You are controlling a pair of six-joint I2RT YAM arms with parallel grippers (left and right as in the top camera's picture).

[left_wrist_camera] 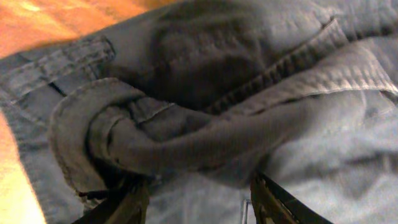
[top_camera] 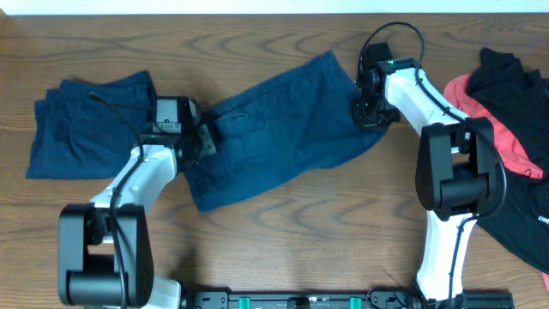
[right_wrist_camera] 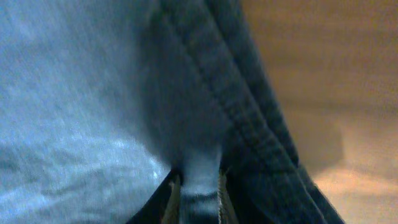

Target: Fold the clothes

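Two grippers on navy shorts (top_camera: pixel 283 137), spread mid-bench. Left gripper (top_camera: pixel 202 142) part open at bunched waistband (thick roll at its fingers (left_wrist_camera: pixel 134 205)). Right gripper (top_camera: pixel 371 116) closing on thin hem edge, near far edge. Second navy garment (top_camera: pixel 86 124) at left edge. Black and coral-red pile (top_camera: pixel 510 129) at right edge, right arm crossing its near side.

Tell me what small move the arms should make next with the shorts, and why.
Probably finish closing the right gripper and lift it slightly, to test its grip before folding. It is closing on a stitched edge of the shorts, the left gripper is part open at the bunched opposite end, and the shorts lie unfolded on the table.
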